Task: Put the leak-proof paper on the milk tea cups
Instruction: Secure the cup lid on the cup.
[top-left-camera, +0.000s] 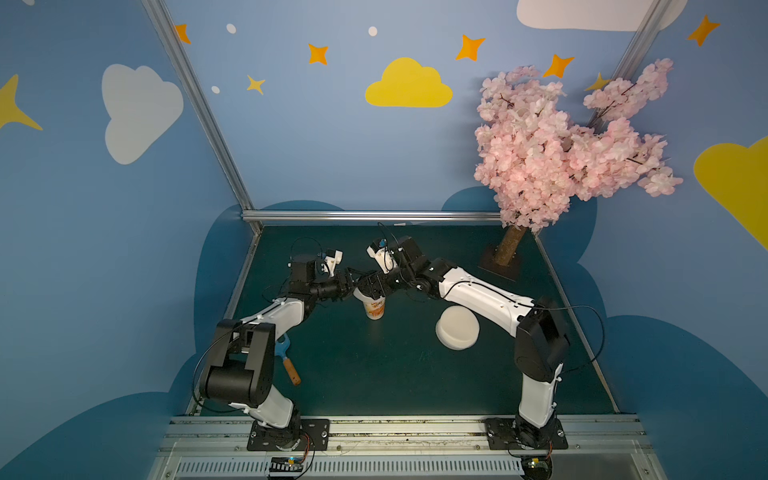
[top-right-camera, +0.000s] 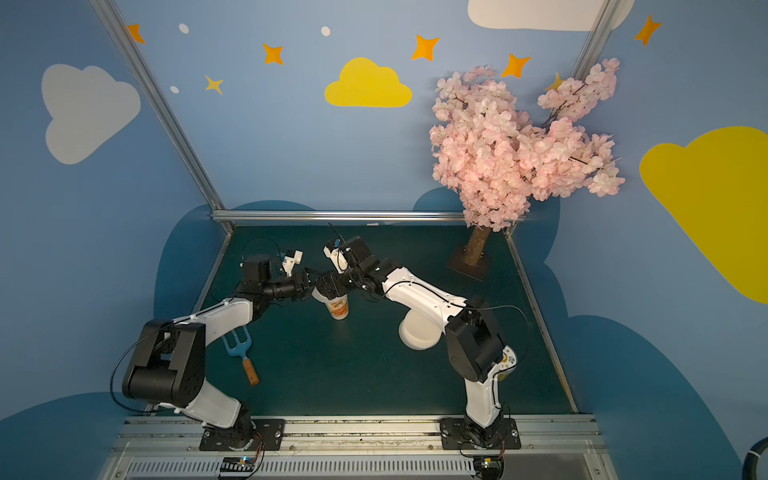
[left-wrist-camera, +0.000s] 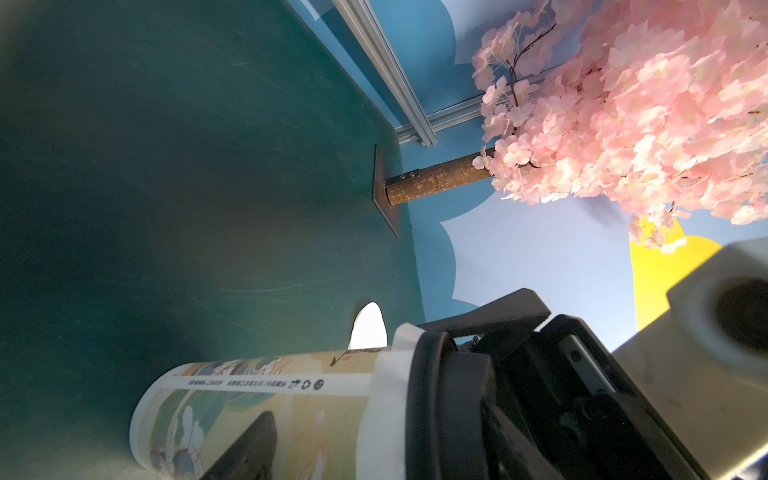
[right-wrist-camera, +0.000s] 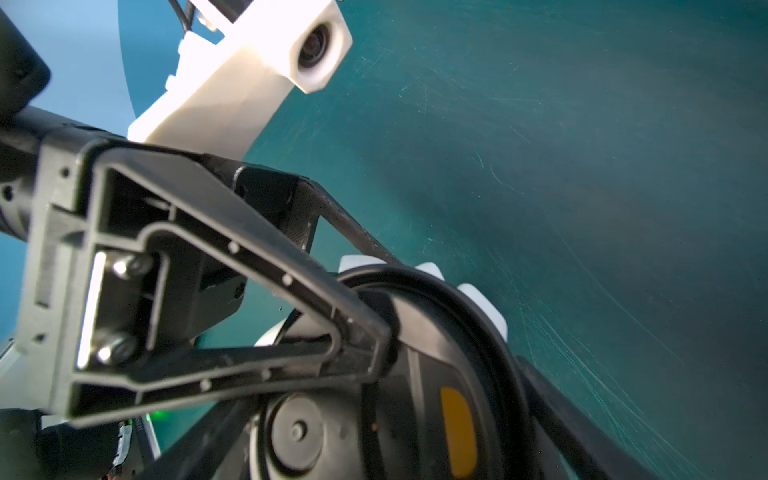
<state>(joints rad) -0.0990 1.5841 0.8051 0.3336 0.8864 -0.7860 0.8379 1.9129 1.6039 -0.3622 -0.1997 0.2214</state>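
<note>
The right gripper (top-left-camera: 374, 286) has its fingers clasped across the black lid (right-wrist-camera: 424, 374). The left gripper (right-wrist-camera: 374, 299) stands released, jaws apart, one fingertip (right-wrist-camera: 365, 349) resting on the lid's top and the other alongside the wall of the milk tea cup (top-left-camera: 375, 311). Under the lid the leak-proof paper (left-wrist-camera: 386, 399) lies across the mouth, its edge poking out round the rim (and drooping down the wall). The cup stands upright on the table (top-left-camera: 374, 374), long axis vertical, mouth up. One cup, one sheet, one lid. Farther out are one thick white disc (top-left-camera: 457, 328), one blue fork (top-right-camera: 237, 345) and one blossom tree (top-left-camera: 552, 141).
</note>
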